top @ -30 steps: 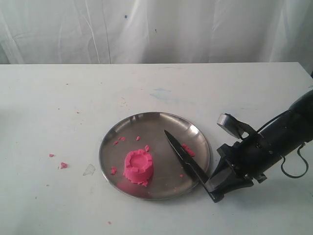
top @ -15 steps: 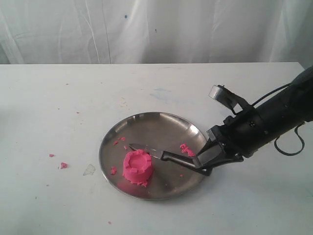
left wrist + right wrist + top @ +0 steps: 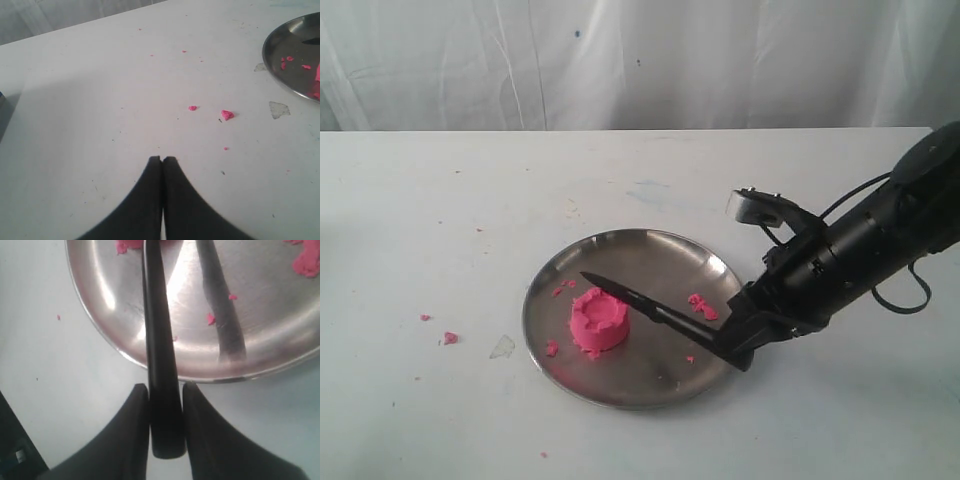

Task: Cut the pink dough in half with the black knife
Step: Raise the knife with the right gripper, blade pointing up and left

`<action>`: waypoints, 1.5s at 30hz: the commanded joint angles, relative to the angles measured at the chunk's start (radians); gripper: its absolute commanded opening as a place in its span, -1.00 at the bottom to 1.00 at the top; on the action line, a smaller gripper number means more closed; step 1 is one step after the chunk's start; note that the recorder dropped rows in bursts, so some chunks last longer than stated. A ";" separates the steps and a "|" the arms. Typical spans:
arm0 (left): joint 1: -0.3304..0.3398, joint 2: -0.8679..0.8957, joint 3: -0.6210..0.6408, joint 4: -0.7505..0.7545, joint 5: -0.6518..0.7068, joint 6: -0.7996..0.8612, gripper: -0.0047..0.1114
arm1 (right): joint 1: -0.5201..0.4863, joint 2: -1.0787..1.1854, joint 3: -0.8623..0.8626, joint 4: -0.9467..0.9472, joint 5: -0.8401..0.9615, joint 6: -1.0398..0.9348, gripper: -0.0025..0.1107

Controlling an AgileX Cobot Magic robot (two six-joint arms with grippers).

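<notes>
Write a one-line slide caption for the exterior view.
Right hand grips the knife by its handle, blade at the top of the dough on the plate, not yet cut.

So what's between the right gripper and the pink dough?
The black knife: handle in the right gripper, blade reaching over the metal plate to the pink dough; exterior view.
</notes>
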 commanded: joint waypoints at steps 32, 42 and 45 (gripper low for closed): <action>0.003 -0.005 0.002 -0.005 -0.001 -0.004 -0.92 | 0.000 0.094 0.080 0.051 0.010 0.044 -0.32; 0.003 -0.005 0.002 -0.005 -0.001 -0.004 -0.92 | 0.000 0.134 0.080 0.075 0.004 0.034 -0.25; 0.003 -0.005 0.002 -0.005 -0.001 -0.004 -0.92 | 0.000 0.148 0.080 0.094 0.009 0.032 -0.25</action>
